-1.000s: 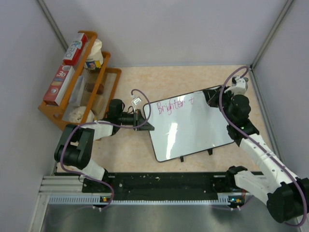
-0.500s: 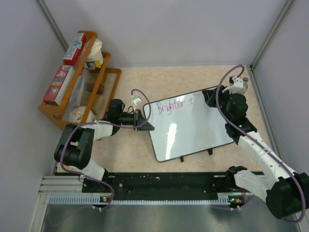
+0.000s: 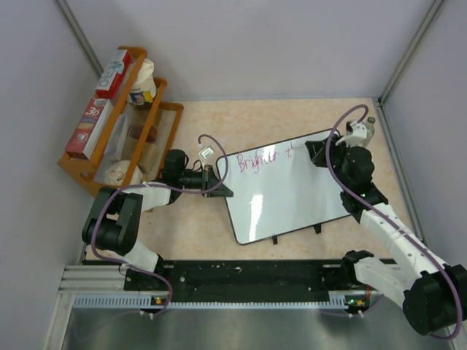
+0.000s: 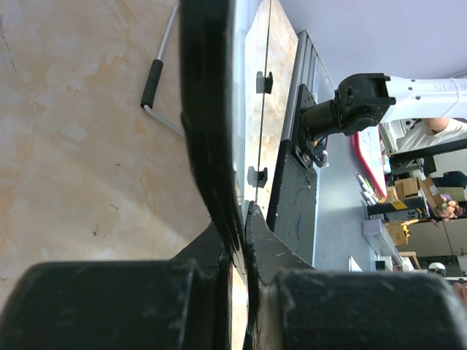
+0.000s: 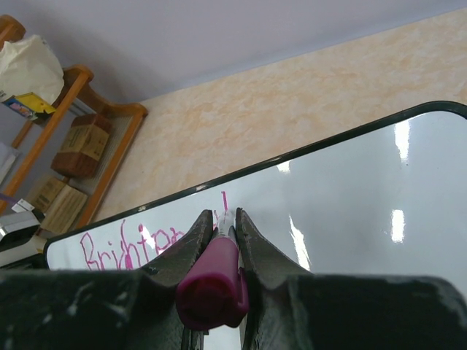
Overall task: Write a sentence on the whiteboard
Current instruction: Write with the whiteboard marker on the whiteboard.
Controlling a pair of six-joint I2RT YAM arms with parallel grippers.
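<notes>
L gripper [image 3: 213,179] is clamped shut on the left edge of the whiteboard [image 3: 292,200], which lies centre-right on the table [image 3: 219,120], angled. Along the board's top edge the sentence [image 3: 264,158] so far reads "Brighter" + a stroke or two of the next word. I'd judge approx. one word done, the rest left; lower board is blank. R gripper [image 3: 315,150] is closed on a pink marker [image 5: 213,281], tip at the newest stroke.
</notes>
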